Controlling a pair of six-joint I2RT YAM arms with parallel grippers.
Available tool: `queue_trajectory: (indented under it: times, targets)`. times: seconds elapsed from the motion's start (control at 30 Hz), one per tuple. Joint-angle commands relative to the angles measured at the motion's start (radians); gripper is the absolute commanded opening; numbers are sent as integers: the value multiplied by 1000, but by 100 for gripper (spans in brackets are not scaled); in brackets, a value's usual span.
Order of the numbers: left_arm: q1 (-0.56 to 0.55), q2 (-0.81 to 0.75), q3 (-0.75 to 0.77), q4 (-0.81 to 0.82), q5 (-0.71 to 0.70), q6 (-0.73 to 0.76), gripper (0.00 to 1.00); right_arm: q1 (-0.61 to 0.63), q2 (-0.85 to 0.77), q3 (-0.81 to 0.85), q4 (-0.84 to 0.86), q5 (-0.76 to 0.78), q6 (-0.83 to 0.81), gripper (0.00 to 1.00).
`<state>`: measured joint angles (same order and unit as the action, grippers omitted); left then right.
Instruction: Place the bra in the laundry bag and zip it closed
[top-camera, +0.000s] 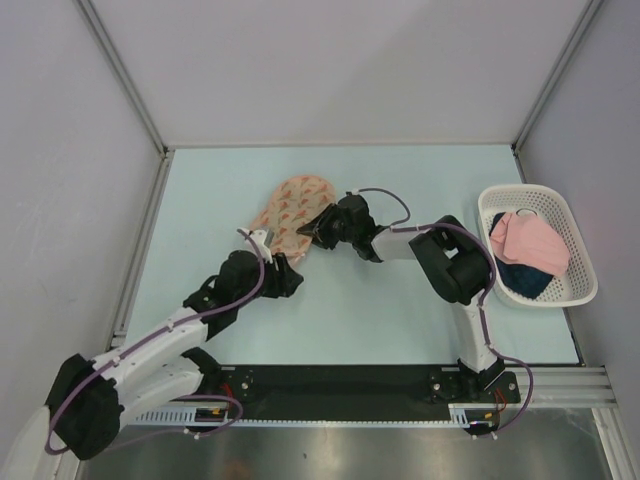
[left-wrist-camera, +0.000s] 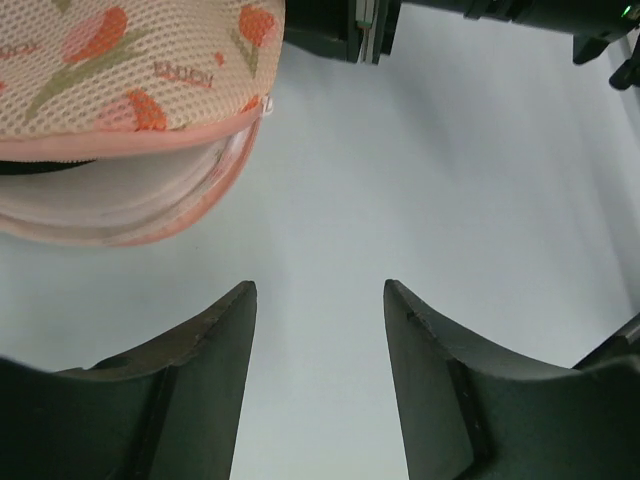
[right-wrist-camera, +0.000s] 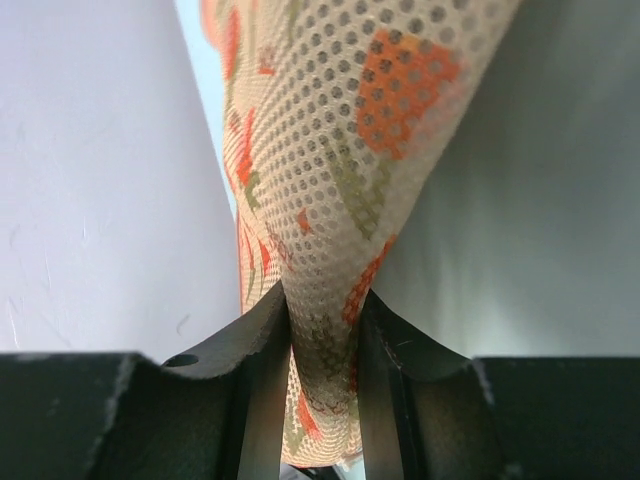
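Right wrist: right claw (right-wrist-camera: 325, 310) pinches floppy, light peach tulip-print mesh laundry bag (right-wrist-camera: 350, 150) | left claw (left-wrist-camera: 320, 295) spread, empty, beside its zip rim (left-wrist-camera: 150, 140) | bag mid pale-blue worktop (top-camera: 400, 310) | black bra not made out | best hold, I judge: stiffer rim

White arm links (top-camera: 165, 338), black joints (top-camera: 455, 262), purple cables (top-camera: 380, 190), dark curved jaws

Pale blue table (top-camera: 380, 320); grey-white panel walls (top-camera: 330, 70) on three sides; lighting seemingly even.
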<state>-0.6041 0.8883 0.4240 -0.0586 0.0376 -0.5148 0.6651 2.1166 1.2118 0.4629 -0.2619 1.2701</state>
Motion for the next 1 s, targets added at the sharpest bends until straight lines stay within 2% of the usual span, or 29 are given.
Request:
queue_trajectory:
  times: [0.0,0.13,0.23,0.3,0.37,0.53,0.87,0.97]
  targets:
    - [-63,116,24,219,-122,-67,58,2,-52,43,-133,55,87,33]
    - [-103,224,44,272,-203,-44,54,10,-56,63,-161,62,103,33]
    - [-103,336,110,253,-170,7,35,11,-56,58,-148,43,135,33]
    - [-105,376,130,259,-176,-2,37,13,-64,57,-156,46,144,33]
    - [-106,386,137,250,-246,-36,39,22,-79,43,-158,59,178,33]
    - [-121,422,140,329,-320,-48,47,47,-95,28,-142,105,265,33]
    - [-125,478,174,345,-467,-97,47,71,-102,6,-142,148,337,31]
    - [-125,514,220,281,-467,-114,48,71,-115,-15,-133,154,350,31]
